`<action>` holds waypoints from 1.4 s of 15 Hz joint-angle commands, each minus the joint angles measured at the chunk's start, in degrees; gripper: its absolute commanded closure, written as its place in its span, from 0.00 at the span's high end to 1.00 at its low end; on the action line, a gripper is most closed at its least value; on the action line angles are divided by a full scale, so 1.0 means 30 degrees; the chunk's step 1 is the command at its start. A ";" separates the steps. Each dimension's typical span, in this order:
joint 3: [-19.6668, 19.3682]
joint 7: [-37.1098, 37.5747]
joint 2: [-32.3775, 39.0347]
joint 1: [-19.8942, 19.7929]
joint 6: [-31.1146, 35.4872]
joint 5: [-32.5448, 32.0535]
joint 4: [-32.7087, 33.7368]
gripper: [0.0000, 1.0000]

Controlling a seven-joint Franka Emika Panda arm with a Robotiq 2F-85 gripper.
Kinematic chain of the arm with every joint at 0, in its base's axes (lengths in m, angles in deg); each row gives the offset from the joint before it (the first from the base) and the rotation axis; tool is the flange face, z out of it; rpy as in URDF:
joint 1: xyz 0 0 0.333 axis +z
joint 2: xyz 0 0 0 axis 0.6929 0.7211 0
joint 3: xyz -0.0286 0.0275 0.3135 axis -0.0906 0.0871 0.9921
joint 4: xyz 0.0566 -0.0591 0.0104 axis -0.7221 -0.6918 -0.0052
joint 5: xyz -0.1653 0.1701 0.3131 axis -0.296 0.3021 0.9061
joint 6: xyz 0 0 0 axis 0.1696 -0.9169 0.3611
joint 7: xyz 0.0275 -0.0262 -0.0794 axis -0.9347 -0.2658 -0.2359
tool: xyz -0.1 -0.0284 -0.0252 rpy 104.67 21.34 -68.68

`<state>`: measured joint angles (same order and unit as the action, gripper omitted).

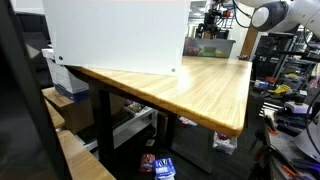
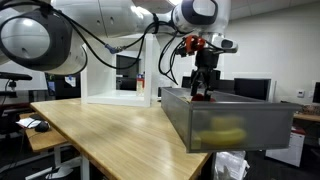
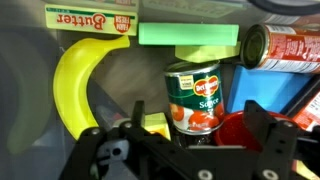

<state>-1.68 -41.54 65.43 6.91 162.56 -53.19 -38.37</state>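
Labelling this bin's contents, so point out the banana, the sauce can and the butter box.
banana [image 3: 68,85], wrist view, middle of its curve.
sauce can [image 3: 196,98], wrist view, on its label.
butter box [image 3: 90,19], wrist view, printed face.

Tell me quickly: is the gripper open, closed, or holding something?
Gripper: open, holding nothing; fingers hang over the sauce can in the bin.

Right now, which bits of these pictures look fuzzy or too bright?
Wrist view: the jaws at the bottom are dark and blurry, but the sauce can is sharp. In an exterior view, the banana is just a hazy yellow smudge through the wall of the bin. In an exterior view, the white box looks washed-out bright.
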 commanded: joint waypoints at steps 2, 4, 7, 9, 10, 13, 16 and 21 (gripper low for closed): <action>-0.0153 -0.0534 0.0263 0.0390 0.1241 -0.0602 -0.0285 1.00; -0.0162 -0.0686 0.0505 0.0519 0.1751 -0.0688 -0.0253 1.00; -0.0161 -0.0898 0.0873 0.0724 0.2542 -0.0837 -0.0253 1.00; -0.0169 -0.0973 0.1120 0.0835 0.3054 -0.0923 -0.0262 1.00; -0.0177 -0.0956 0.1262 0.0878 0.3261 -0.0968 -0.0297 1.00; -0.0199 -0.0933 0.1587 0.0958 0.3493 -0.1098 -0.0398 1.00; -0.0240 -0.0975 0.1779 0.1003 0.3381 -0.1150 -0.0428 1.00; -0.0306 -0.1048 0.1807 0.0989 0.3304 -0.1221 -0.0425 0.83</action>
<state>-2.21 -42.91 71.11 9.65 171.74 -55.74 -38.42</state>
